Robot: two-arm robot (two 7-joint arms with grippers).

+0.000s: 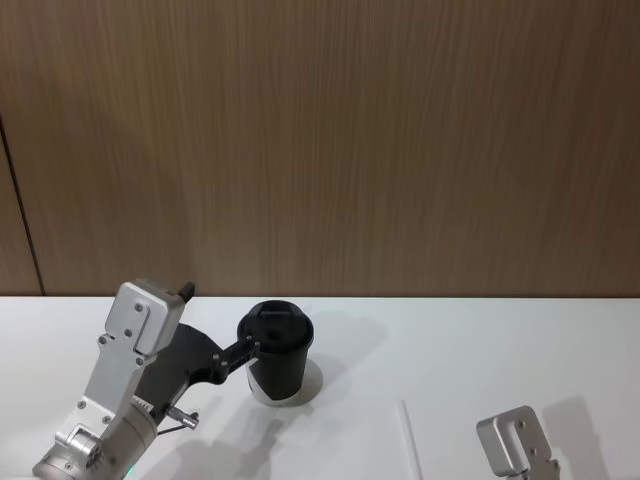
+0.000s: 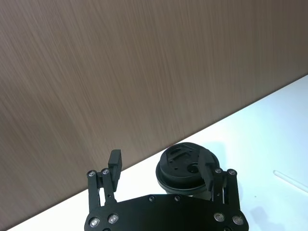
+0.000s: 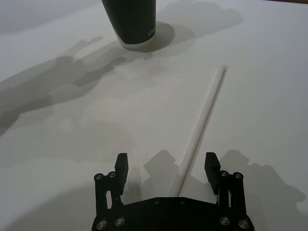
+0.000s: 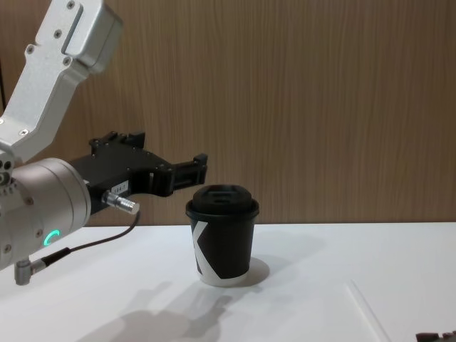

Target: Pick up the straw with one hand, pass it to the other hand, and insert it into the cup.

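The black paper cup (image 1: 280, 358) with its black lid (image 2: 185, 166) stands upright on the white table. Right of it, nearer me, the thin white straw (image 1: 408, 440) lies flat on the table. My left gripper (image 2: 162, 168), on the silver arm with the green ring (image 4: 48, 237), hovers open at lid height just left of the cup (image 4: 222, 239). My right gripper (image 3: 166, 164) is open low over the straw's (image 3: 202, 125) near end, which runs between its fingers untouched. The straw (image 4: 367, 310) also shows in the chest view.
The white table (image 1: 500, 350) ends at a wood-panelled wall (image 1: 320, 140) behind the cup. A silver link of my right arm (image 1: 515, 445) sits at the lower right. Bare tabletop lies between cup and straw.
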